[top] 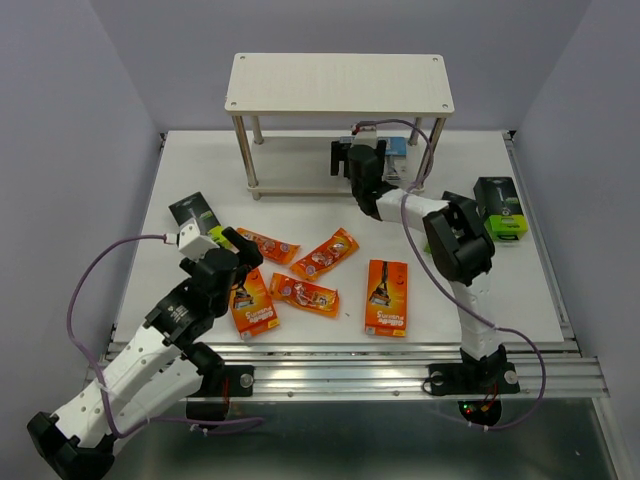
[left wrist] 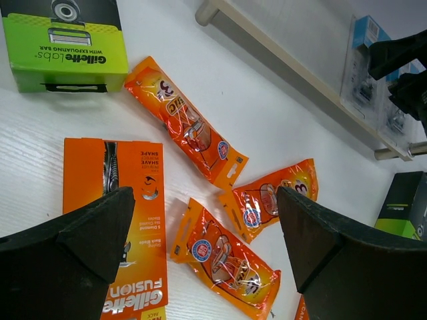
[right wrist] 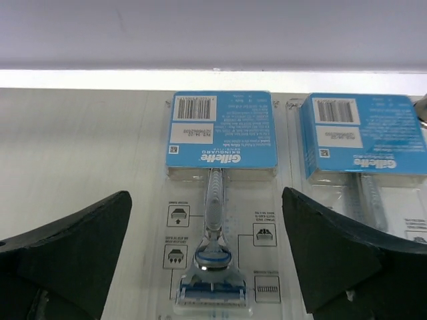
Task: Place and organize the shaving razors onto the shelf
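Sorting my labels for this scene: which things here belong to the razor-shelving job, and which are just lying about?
Job: shelf; two blister packs on its lower board; three orange foil packets; two flat orange boxes; three black-and-lime boxes.
Just there: table; purple cables.

A pale two-tier wooden shelf on thin metal legs (top: 338, 83) stands at upper centre. Two clear-blue blister packs (right wrist: 220, 200) lie side by side on its lower board. Three orange foil packets (top: 325, 253), two flat orange boxes (top: 386, 297) and three black-and-lime boxes (top: 500, 207) lie scattered lower down.
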Available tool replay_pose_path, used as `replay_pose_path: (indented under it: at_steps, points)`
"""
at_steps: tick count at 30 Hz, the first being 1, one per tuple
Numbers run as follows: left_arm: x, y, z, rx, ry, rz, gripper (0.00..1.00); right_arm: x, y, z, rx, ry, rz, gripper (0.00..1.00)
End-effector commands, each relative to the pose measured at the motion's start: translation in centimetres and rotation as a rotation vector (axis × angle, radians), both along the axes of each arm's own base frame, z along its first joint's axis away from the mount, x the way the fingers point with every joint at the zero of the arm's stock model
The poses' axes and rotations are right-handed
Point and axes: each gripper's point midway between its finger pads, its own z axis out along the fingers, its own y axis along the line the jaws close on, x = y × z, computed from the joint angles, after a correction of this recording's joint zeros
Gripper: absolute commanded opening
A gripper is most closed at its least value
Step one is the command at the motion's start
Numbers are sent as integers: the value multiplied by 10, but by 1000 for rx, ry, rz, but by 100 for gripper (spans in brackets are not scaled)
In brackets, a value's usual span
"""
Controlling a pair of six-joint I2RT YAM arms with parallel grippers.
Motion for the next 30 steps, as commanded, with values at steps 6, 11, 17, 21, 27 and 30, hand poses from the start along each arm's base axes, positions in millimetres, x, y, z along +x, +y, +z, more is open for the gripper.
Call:
replay_pose_path:
  at_steps: [6,11,17,21,27,30]
  points:
    - [0,2,19,-37,-46,7,99,-44,14,93,101,-120,102,100]
    - [-4,-1,19,-63,-45,-14,99,-76,20,91,90,-96,142,100]
    - [-10,-3,18,-91,-38,-34,99,-121,34,103,120,-71,180,100]
    - [-14,-5,14,-105,-16,-43,99,-152,36,84,139,27,161,100]
    - [-20,-11,6,-122,17,-79,99,-208,37,48,185,178,43,100]
    - [-22,-17,2,-127,35,-111,99,-230,39,32,233,255,42,100]
